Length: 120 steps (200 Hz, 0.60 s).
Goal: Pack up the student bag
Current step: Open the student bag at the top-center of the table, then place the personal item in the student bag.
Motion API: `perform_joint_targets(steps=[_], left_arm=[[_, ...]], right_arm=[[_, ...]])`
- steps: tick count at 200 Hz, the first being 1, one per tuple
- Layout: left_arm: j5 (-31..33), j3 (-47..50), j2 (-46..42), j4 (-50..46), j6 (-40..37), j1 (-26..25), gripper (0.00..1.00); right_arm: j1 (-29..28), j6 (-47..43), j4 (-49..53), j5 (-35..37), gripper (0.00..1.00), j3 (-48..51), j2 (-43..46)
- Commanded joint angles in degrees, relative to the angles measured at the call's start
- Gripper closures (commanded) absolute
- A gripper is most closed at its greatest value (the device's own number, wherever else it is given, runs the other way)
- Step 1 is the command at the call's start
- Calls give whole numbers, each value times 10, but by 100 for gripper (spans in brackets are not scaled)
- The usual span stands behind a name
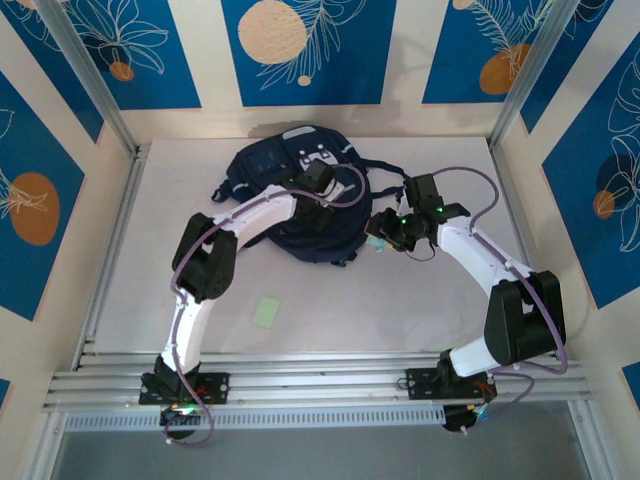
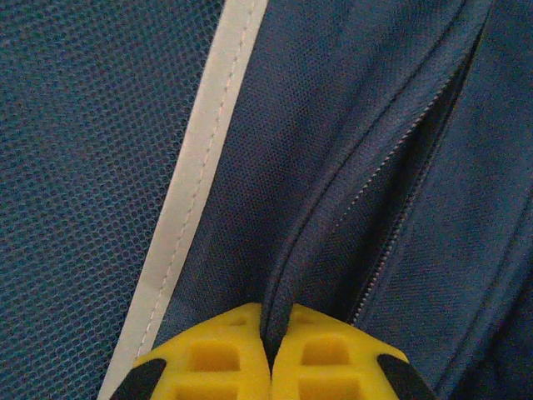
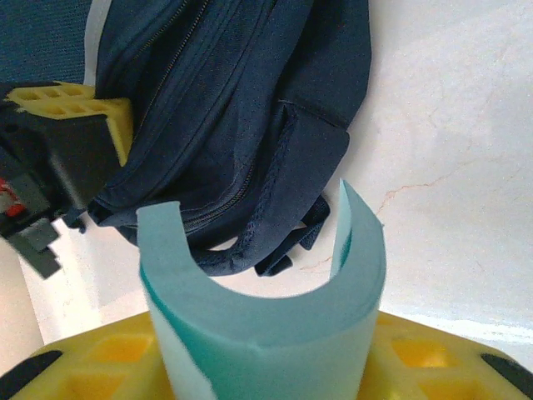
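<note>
The left gripper (image 2: 268,357) is closed on a fold of the student bag (image 2: 333,167). The right gripper (image 3: 266,371), part-open, clamps a curved teal sheet (image 3: 250,321).

Robotics laboratory test cell is being indicated. A pale matte tabletop (image 1: 330,300) is being enclosed by blue-and-cream wall panels printed with leaves and orange discs (image 1: 300,50), framed by silver aluminium extrusion rails (image 1: 320,380), and occupied by two white-and-black robot arms (image 1: 255,215).

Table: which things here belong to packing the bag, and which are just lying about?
In the job: bag, its zip edge pinched by left gripper; teal sheet, bent in right gripper.
Lying about: green card on the table, untouched, perhaps to pack next.
</note>
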State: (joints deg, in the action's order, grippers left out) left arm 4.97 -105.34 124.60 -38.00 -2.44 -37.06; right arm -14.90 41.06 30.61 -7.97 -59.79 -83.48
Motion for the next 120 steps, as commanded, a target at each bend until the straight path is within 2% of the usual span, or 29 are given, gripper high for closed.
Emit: perform_joint_targets(steps=[1, 46, 79, 120], left_arm=[[-57, -49, -44, -45, 57, 18, 100], [-73, -57, -94, -29, 67, 27, 100], [-82, -69, -90, -29, 64, 34, 100], [-107, -99, -72, -39, 73, 35, 100]], right_arm=[[-4, 15, -6, -17, 54, -18, 6], [-36, 47, -37, -19, 54, -41, -29], [-57, 123, -106, -21, 54, -64, -82], [-84, 181, -118, 14, 54, -162, -188]])
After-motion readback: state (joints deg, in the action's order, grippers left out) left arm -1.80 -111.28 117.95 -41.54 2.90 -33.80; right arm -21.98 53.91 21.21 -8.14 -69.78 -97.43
